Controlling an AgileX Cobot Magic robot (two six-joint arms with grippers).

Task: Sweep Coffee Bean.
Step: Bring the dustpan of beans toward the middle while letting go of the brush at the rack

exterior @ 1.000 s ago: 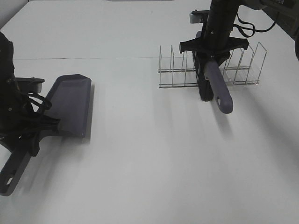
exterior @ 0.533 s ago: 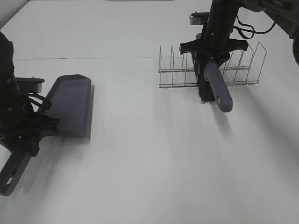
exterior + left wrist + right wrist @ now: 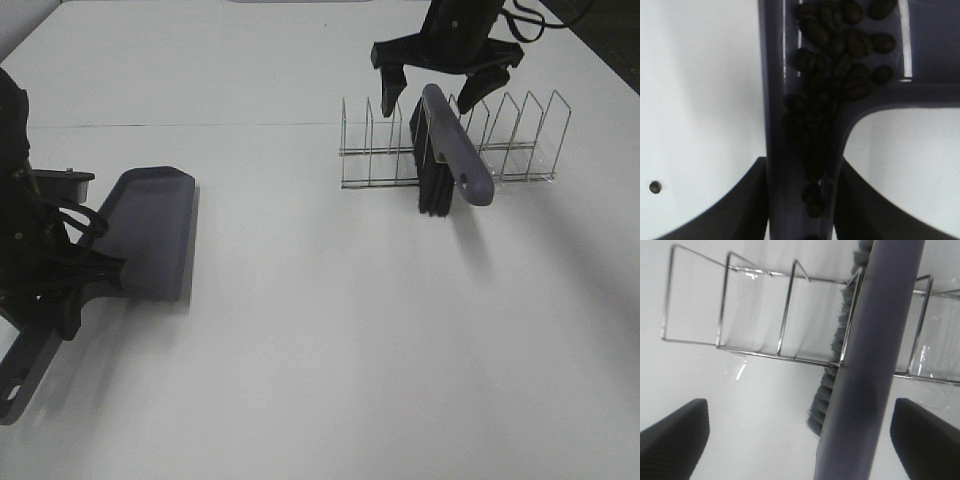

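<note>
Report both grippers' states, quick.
Left gripper: closed on the dustpan handle.
Right gripper: open, holding nothing, above the brush in the rack.

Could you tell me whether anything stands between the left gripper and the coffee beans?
Only the dustpan handle itself: the coffee beans lie in its hollow, and the left gripper is shut around that handle's walls.

Dark brown, oval coffee beans point(image 3: 855, 42), heaped loosely inside the grey-purple dustpan point(image 3: 772, 75), densest along its wall, thinning to a few down the handle channel.
</note>
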